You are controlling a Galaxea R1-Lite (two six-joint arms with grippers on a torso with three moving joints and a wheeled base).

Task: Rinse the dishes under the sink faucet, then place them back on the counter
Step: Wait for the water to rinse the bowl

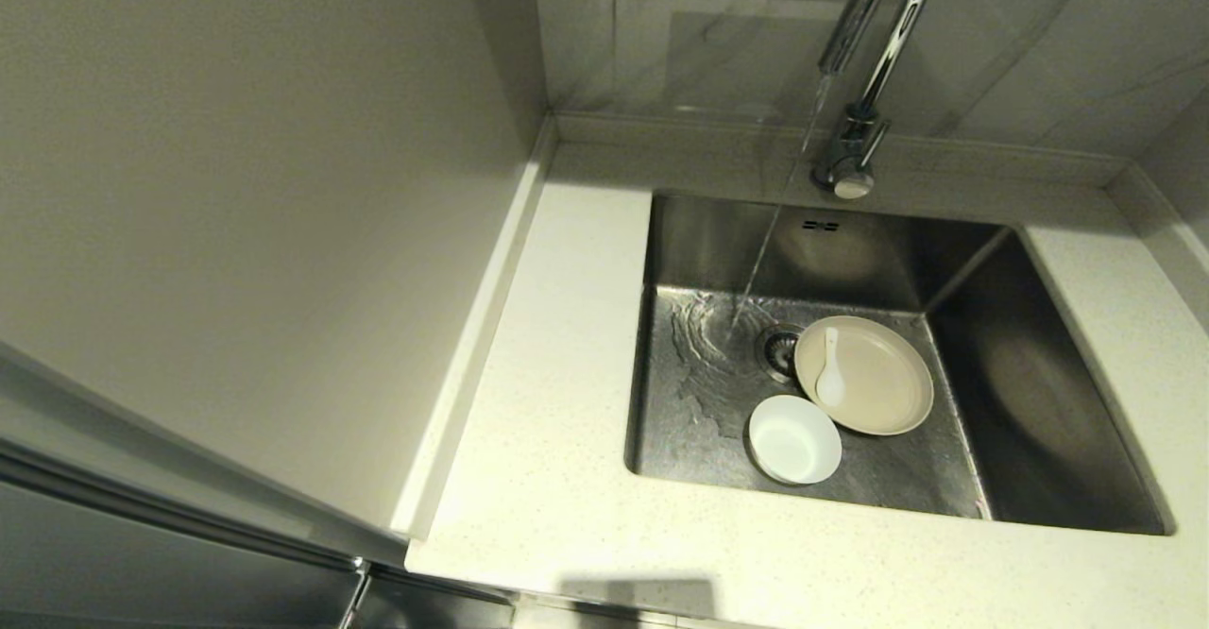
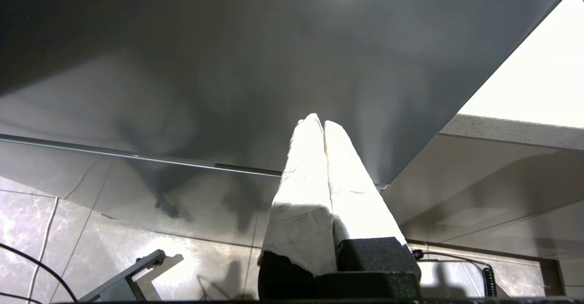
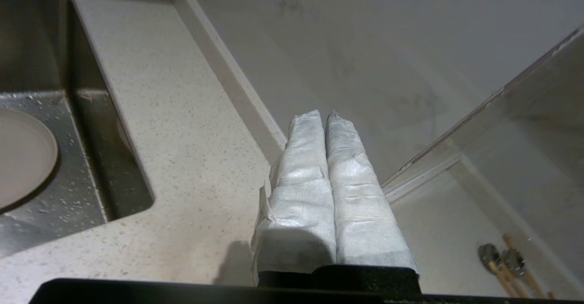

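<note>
Pale speckled bench (image 1: 538, 478) surrounds a steel sink (image 1: 1039, 393); the faucet (image 1: 874, 53) is running, its stream landing beside the drain, clear of all dishes. On the sink floor lie the plate (image 1: 878, 388), with the spoon (image 1: 831, 379) resting on it, handle pointing toward the back wall, and the bowl (image 1: 793, 440) just beside the plate's near edge. Your right hand (image 3: 325, 114) is clenched and empty, over the bench at the sink's right rim, with the plate (image 3: 23, 158) off to its side and lower. Your left hand (image 2: 319, 121) is parked, clenched, away from the sink. Judgement: the right arm is nearer; nothing is rinsed yet.
</note>
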